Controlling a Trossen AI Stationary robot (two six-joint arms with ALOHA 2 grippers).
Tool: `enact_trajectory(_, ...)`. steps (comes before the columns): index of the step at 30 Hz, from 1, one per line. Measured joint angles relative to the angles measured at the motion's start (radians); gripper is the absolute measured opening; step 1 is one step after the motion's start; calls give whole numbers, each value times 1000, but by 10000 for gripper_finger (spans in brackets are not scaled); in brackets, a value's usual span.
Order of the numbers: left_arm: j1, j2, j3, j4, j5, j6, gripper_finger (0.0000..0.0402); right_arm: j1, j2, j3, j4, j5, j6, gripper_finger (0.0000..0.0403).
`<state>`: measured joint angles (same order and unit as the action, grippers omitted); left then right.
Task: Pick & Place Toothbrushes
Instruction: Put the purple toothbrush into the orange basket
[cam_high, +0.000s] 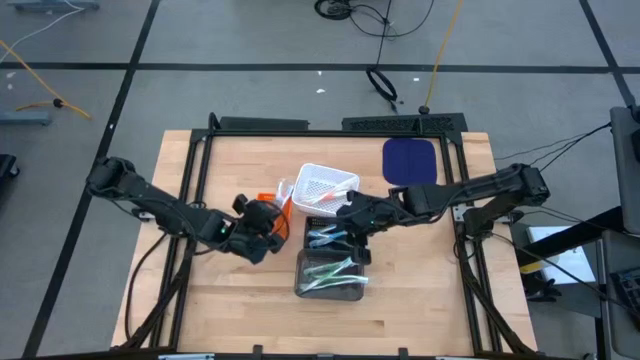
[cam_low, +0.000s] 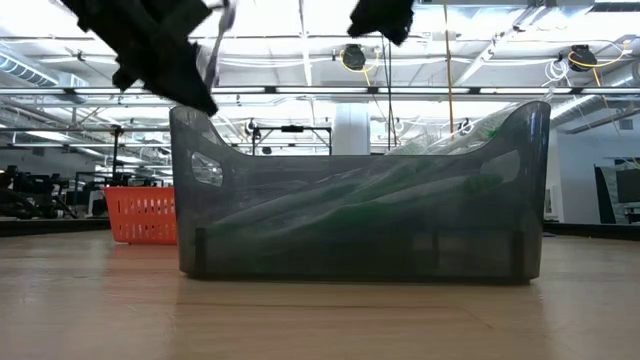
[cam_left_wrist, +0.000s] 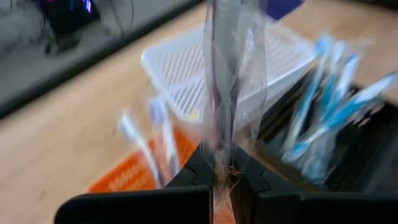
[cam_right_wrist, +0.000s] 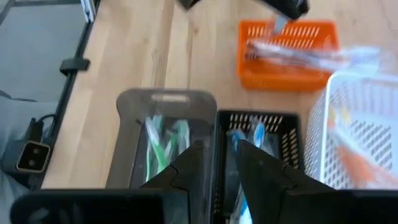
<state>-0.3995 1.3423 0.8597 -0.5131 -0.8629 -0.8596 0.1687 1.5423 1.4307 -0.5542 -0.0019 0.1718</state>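
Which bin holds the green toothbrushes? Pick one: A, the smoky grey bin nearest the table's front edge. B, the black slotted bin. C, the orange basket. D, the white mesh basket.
A: in the right wrist view the green toothbrushes lie inside the smoky grey bin, while the black slotted bin beside it holds blue ones; the high view shows the same green in the front bin.

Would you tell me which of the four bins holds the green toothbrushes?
The smoky grey translucent bin, nearest the table's front edge; the black bin behind it holds blue ones.
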Motion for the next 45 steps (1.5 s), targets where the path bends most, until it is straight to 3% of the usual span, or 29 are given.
enact_trajectory(12,154,16,0,-46,265,-33,10,38,0,-179,34,1,91,79)
enact_trajectory(19,215,15,-1,-92,368,-47,9,73,0,-264,94,3,125,77)
enact_trajectory(35,263,15,0,-149,418,-95,20,114,0,-464,323,3,201,61)
enact_trajectory(45,267,15,0,-158,426,-142,109,115,-71,-469,378,12,157,48)
